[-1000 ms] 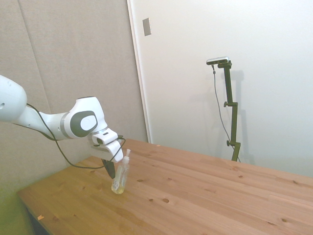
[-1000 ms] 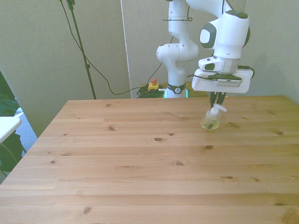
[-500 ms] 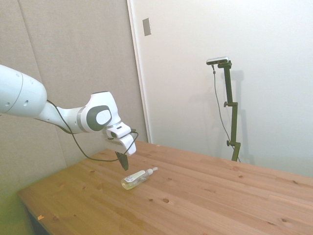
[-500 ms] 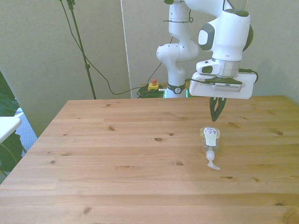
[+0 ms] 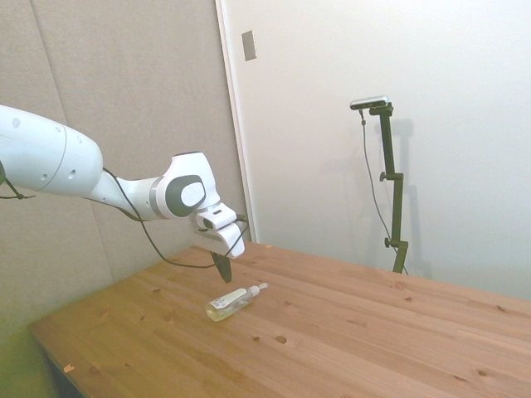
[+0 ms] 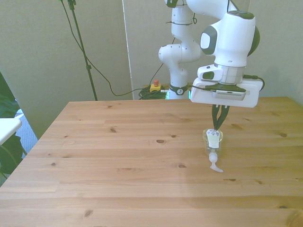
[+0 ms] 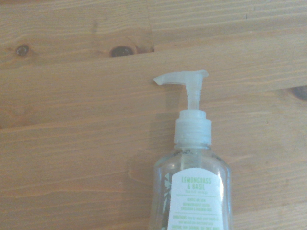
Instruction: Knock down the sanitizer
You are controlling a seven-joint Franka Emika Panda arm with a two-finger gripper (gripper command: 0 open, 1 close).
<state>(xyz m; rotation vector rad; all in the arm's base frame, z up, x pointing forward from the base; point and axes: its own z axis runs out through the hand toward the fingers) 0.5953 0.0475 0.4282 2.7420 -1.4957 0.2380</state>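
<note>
The sanitizer [image 5: 232,301] lies flat on its side on the wooden table [image 5: 348,332], apart from the fingers. It is a clear bottle of pale yellowish liquid with a white pump top. In the front view the sanitizer [image 6: 213,143] points its nozzle toward the table's near edge. My gripper [image 6: 217,126] hangs just above the bottle's base end, fingers pressed together and holding nothing. From the side, the gripper [image 5: 222,272] is a short way above the table, over the bottle's rear. The wrist view shows the sanitizer [image 7: 192,187] from above, label up.
The bottle lies toward the front view's right on the table [image 6: 118,179]. A white surface [image 6: 7,127] and plant leaves sit off the front view's left edge. Cables and a red button [image 6: 155,85] are on a raised surface behind the table.
One second ago the bottle stood tilted against the fingers; it then fell flat. Since half a second ago the gripper has moved forward over the lying bottle, which has stayed still.
</note>
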